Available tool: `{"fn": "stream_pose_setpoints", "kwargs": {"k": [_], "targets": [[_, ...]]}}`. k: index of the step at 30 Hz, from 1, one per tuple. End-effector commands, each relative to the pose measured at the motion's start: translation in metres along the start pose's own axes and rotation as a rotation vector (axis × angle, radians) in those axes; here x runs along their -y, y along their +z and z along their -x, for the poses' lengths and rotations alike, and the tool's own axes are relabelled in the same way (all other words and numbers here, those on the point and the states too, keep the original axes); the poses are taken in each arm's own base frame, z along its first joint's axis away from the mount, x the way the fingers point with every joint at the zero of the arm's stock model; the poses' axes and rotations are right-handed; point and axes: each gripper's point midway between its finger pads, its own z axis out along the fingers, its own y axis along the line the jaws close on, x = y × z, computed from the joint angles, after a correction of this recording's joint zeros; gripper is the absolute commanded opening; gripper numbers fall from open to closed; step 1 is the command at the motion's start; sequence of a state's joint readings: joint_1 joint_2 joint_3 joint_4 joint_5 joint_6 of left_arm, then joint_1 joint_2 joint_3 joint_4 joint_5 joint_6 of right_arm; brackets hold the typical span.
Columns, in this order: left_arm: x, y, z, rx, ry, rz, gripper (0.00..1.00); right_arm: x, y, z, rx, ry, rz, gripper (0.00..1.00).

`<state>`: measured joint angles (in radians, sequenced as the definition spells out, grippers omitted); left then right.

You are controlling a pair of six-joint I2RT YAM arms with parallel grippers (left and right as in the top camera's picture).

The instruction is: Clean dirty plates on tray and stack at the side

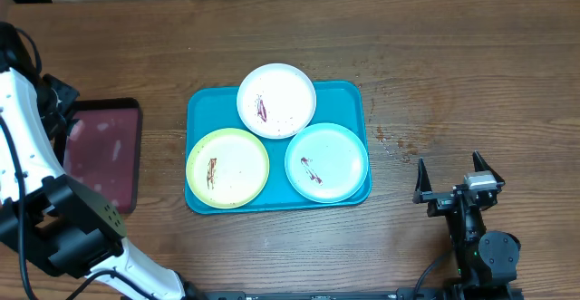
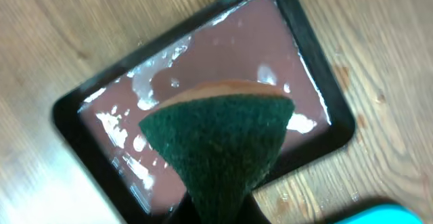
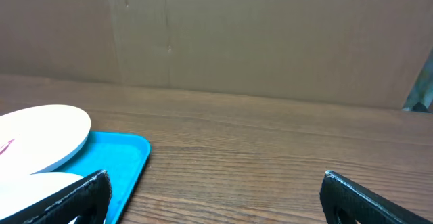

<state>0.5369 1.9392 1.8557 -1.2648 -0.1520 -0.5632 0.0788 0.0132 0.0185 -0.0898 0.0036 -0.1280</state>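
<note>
Plates lie three together on the tray [image 1: 204, 101], near the middle of the counter [image 1: 435, 64]. The white plate [image 1: 276, 101] is at the far edge and hangs a little over the rim. The yellow-green plate [image 1: 227, 167] is at the near left and the mint plate [image 1: 326, 161] at the near right. The white one meets the edges of both others. Each plate carries dark red smears.

The right jaws are released, wide apart, with nothing between them. They stand to the right of the tray, well apart from it. In the right wrist view the white plate and a corner of the tray show at the left side, outside the jaws and not between them.

The left jaws are on the other side of the tray, over a maroon tray [image 1: 109, 155] with a black rim. They are clenched on a green sponge [image 2: 220, 139], which spreads out like a fan in front of them. Pale shiny patches lie on the maroon surface. Whether the sponge touches this surface, I cannot tell. No plate is near these jaws.
</note>
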Motion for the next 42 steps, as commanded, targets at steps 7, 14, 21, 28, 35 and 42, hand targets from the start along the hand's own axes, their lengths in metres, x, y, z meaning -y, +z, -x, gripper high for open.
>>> {"fn": "stream_pose_setpoints", "kwargs": {"k": [7,14,21,28,35,42], "targets": [[-0.010,0.074,-0.048,-0.157,-0.031,0.038,0.04,-0.001,0.000,-0.002,0.001,0.000,0.005,1.00],[0.024,0.008,-0.031,-0.164,0.069,-0.140,0.04,-0.001,0.000,-0.002,0.001,0.000,0.005,1.00],[0.073,-0.063,-0.058,-0.190,0.284,-0.411,0.04,-0.001,0.000,-0.002,0.001,0.000,0.005,1.00],[0.114,-0.078,-0.142,-0.331,0.567,-0.472,0.04,-0.001,0.000,-0.002,0.001,0.000,0.005,1.00],[0.140,-0.049,-0.236,-0.408,0.808,-0.394,0.04,-0.001,0.000,-0.002,0.001,0.000,0.005,1.00],[0.129,0.010,-0.289,-0.395,0.849,-0.228,0.04,-0.001,0.000,-0.002,0.001,0.000,0.005,1.00]]}}
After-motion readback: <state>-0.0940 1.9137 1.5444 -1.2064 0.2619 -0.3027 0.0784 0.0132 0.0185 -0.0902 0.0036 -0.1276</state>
